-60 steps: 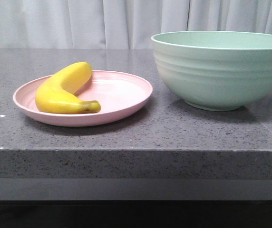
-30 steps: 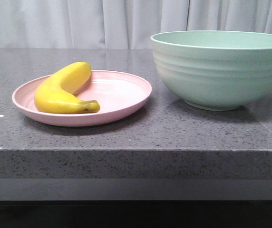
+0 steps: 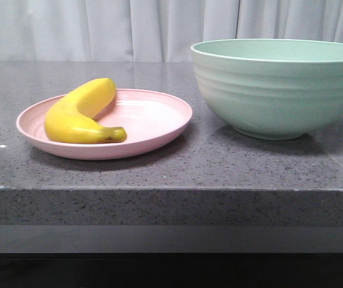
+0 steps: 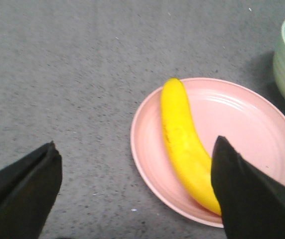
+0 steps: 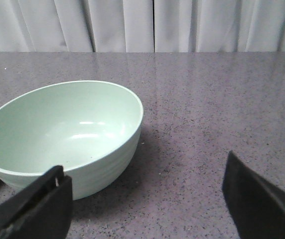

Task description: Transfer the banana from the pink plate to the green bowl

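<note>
The yellow banana (image 3: 78, 114) lies on the left half of the pink plate (image 3: 153, 120), its dark stem tip toward the front. The green bowl (image 3: 276, 87) stands empty to the right of the plate. Neither gripper shows in the front view. In the left wrist view my left gripper (image 4: 135, 169) is open and empty above the plate's rim (image 4: 137, 149), with one finger over the near end of the banana (image 4: 182, 144). In the right wrist view my right gripper (image 5: 145, 191) is open and empty over bare counter beside the bowl (image 5: 63, 134).
The plate and bowl sit on a grey speckled stone counter (image 3: 177, 174) whose front edge runs across the front view. White curtains (image 3: 99, 30) hang behind it.
The front view shows only a slight shift of the picture; plate, banana and bowl keep their places.
</note>
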`<state>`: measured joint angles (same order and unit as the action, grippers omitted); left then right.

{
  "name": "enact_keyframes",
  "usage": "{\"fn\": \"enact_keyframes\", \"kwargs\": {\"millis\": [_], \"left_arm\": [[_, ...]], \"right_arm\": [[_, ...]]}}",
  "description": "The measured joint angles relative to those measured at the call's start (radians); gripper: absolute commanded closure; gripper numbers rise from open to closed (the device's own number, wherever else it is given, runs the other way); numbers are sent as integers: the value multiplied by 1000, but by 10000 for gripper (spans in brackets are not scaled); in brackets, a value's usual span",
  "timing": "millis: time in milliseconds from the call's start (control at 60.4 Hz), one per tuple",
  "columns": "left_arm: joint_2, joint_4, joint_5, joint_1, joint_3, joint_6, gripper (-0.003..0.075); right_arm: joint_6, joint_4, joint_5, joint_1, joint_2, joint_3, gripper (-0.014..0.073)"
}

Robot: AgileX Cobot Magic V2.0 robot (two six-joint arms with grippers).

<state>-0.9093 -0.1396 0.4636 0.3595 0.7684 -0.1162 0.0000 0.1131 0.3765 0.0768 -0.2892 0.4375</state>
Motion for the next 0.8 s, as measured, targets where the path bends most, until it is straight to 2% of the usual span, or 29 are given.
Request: {"fn": "enact_keyframes", "kwargs": {"millis": [414,563,795], "left_arm": [[-496,-2,261,125,340,116,139],[-594,-6,302,145,404,149,139],[-670,-7,314,145,418,169,142]], "right_arm": [[0,0,3,0,0,0,-32],[0,0,3,0,0,0,-32],[0,0,3,0,0,0,-32]]}}
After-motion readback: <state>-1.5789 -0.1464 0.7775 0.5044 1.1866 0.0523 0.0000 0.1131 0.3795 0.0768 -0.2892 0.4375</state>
